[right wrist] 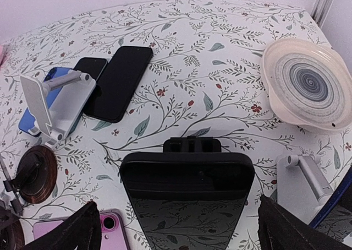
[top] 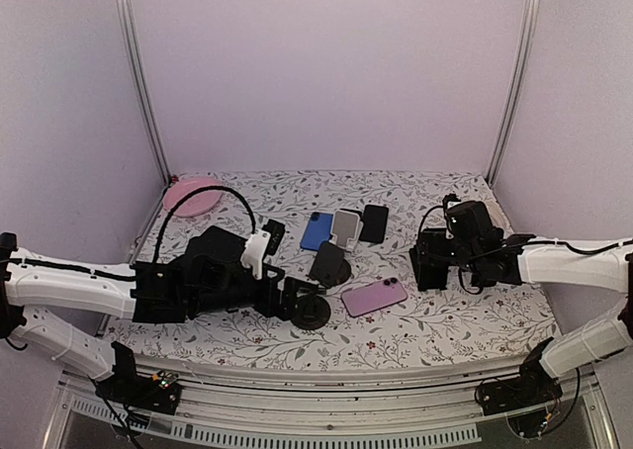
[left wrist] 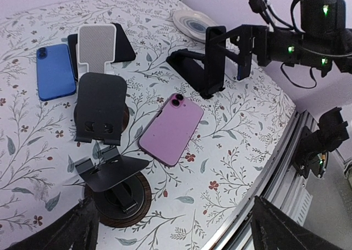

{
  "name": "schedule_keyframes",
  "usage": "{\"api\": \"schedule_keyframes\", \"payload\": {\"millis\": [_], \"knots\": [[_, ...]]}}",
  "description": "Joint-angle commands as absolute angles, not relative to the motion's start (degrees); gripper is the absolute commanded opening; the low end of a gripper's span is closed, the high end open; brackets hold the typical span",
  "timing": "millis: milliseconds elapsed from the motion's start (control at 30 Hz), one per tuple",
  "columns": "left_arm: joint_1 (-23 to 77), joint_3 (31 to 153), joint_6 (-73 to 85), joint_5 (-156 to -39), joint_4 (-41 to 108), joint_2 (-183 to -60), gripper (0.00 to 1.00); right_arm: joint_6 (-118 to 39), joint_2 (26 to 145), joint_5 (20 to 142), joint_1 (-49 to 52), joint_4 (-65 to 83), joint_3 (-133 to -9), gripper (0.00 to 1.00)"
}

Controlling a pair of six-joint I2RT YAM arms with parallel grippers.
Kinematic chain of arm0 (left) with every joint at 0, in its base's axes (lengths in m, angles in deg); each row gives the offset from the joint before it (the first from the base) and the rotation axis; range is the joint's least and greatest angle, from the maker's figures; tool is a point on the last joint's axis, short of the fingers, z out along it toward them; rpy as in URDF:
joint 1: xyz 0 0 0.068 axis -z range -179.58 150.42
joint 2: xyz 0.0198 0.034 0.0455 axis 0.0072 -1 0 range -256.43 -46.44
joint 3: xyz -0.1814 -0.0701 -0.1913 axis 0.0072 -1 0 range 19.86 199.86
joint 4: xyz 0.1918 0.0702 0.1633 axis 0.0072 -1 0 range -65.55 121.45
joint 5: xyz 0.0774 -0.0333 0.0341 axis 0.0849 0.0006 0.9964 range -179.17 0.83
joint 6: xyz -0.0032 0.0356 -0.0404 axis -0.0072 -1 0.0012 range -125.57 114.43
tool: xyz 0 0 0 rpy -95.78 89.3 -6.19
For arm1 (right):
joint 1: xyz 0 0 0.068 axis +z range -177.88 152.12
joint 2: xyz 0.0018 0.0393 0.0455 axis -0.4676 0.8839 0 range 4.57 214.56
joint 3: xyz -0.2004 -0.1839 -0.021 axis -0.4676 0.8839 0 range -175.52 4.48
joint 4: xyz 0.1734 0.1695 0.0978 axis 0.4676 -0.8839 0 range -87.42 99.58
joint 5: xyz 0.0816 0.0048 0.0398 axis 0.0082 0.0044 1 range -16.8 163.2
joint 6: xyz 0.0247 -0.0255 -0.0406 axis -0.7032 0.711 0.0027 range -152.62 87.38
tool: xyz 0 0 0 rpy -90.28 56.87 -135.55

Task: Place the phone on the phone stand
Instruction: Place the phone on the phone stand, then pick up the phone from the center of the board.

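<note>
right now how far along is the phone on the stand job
Done: the black phone appears to rest on the black stand. In hand: nothing; the jaws of the right gripper stand open either side of it, not touching. Remaining: probably only backing that arm away.

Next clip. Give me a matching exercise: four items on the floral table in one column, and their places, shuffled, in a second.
Things
1. blue smartphone
2. lilac smartphone
3. pink round plate
4. black smartphone closest to the right wrist camera

Places
A. far left corner of the table
B. propped on a black stand
C. flat beside the white stand
D. flat, front of centre, camera side up

Pairs: 1-C, 2-D, 3-A, 4-B
</note>
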State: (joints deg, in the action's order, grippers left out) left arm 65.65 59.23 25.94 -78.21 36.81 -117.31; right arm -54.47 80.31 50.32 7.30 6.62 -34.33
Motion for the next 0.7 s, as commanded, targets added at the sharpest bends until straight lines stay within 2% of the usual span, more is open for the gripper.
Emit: {"api": "schedule_keyframes", "payload": {"millis": [0,333,667], "knots": [[64.66,60.09,24.62,-78.61,38.03,-118.49,0.97,-54.88,76.59,51.04,7.01,3.99,-36.25,0.99],[64.24,68.31,17.69,-80.75,35.81,-127.92,0.97,-56.96,67.64,55.39,7.02,0.36,-36.54,0.99],[62.59,83.82,8.13,-87.48,30.06,-144.14,0.96,-60.08,57.14,61.93,7.06,-0.99,-33.66,0.99]]}}
